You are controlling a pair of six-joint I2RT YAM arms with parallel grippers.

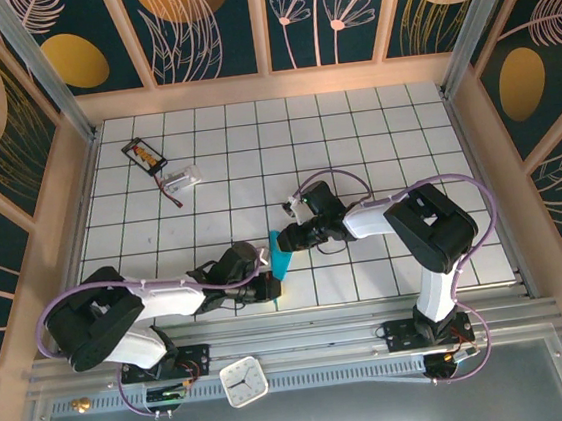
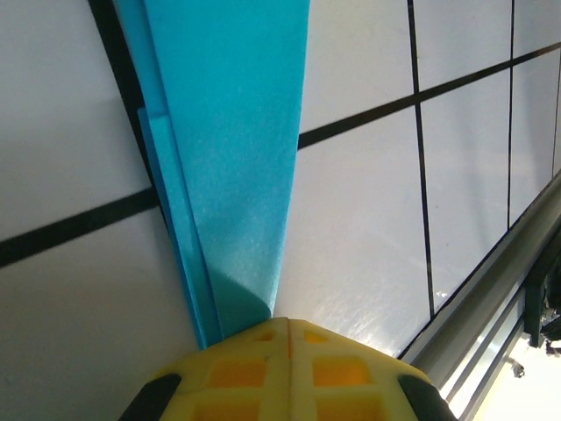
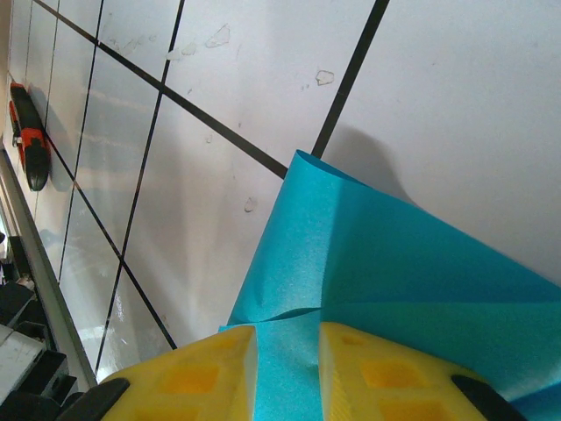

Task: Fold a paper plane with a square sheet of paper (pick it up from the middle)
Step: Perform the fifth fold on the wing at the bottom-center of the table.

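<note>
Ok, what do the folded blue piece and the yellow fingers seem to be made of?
The paper plane: thin paper, matte teal, judging by the fine grain, crisp creases and stacked layer edges. The left fingers and right fingers: likely moulded yellow plastic or rubber, dull sheen, square recessed pockets; which of the two is unclear.

Matt paper plane [image 2: 237,132]; glossy tiled table [image 2: 368,263]
</note>
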